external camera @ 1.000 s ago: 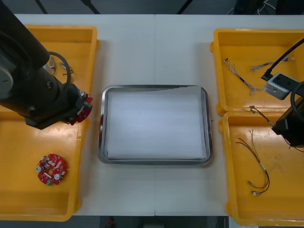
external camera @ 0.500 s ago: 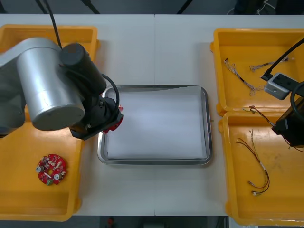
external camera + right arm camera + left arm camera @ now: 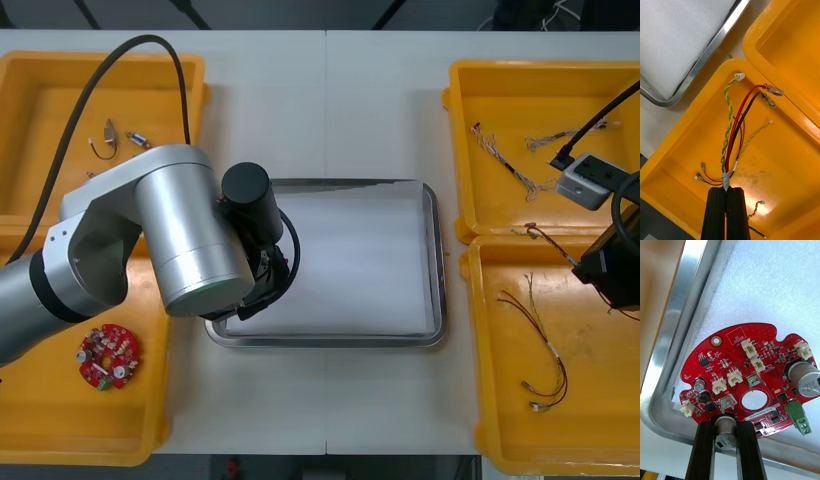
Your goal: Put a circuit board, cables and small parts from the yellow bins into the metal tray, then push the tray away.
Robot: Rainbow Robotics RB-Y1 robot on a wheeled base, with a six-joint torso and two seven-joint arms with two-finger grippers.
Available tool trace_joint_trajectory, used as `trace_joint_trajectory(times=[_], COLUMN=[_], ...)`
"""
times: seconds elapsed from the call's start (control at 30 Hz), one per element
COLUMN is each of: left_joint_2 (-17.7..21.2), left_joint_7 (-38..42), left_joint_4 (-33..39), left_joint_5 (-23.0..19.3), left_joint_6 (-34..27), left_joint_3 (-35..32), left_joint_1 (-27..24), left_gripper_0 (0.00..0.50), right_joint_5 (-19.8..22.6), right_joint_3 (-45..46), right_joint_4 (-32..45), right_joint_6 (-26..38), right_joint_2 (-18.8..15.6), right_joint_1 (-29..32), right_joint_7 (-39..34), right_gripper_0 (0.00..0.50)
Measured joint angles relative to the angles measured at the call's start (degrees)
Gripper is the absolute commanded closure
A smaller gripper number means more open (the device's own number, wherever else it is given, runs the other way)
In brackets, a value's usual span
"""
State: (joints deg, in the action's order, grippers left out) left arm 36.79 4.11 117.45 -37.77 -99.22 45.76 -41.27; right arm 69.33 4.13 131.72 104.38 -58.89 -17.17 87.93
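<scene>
The left gripper (image 3: pixel 727 424), clamped on the edge of the circuit board (image 3: pixel 733 352), holds it close over the white floor of the tray (image 3: pixel 681 333) at its near-left corner. It should lower the board flat, clear of the rim, before letting go. Half a second ago it was only crossing that rim; the right gripper (image 3: pixel 726 195) waits, pinching cables (image 3: pixel 729 127) over its bin (image 3: pixel 790 157).

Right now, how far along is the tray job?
Done: nothing yet; the visible inside of the metal tray is bare. In hand: the left end effector grips a red circuit board over the tray's near left corner; the right end effector is shut on a cable bundle over the near right bin. Left: release both, add small metal parts from the far left bin, push the tray away.
</scene>
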Motion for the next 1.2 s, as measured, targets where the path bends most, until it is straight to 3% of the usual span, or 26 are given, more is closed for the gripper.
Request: trace_joint_trajectory(times=[0.57, 0.67, 0.8, 0.97, 1.07, 1.2], left_joint_2=[-0.89, -0.9, -0.9, -0.9, -0.9, -0.9], left_joint_7=[0.83, 0.84, 0.84, 0.84, 0.85, 0.85], left_joint_4=[-2.65, -2.71, -2.73, -2.73, -2.73, -2.47], left_joint_5=[1.57, 2.01, 2.74, 3.21, 3.27, 3.3], left_joint_6=[3.21, 3.37, 3.54, 3.73, 3.75, 3.75], left_joint_3=[5.59, 5.68, 5.68, 5.68, 5.68, 5.68], left_joint_1=[-0.01, -0.01, -0.01, -0.01, -0.01, -0.05], left_gripper_0=[0.496, 0.474, 0.401, 0.151, 0.083, 0.036], right_joint_5=[0.0, 0.0, 0.0, 0.0, 0.0, 0.0], right_joint_3=[0.0, 0.0, 0.0, 0.0, 0.0, 0.0], right_joint_4=[0.0, 0.0, 0.0, 0.0, 0.0, 0.0], right_joint_6=[0.0, 0.0, 0.0, 0.0, 0.0, 0.0], right_joint_2=[0.0, 0.0, 0.0, 0.0, 0.0, 0.0], right_joint_1=[0.0, 0.0, 0.0, 0.0, 0.0, 0.0], right_joint_7=[0.0, 0.0, 0.0, 0.0, 0.0, 0.0], right_gripper_0=[0.5, 0.5, 0.5, 0.5, 0.5, 0.5])
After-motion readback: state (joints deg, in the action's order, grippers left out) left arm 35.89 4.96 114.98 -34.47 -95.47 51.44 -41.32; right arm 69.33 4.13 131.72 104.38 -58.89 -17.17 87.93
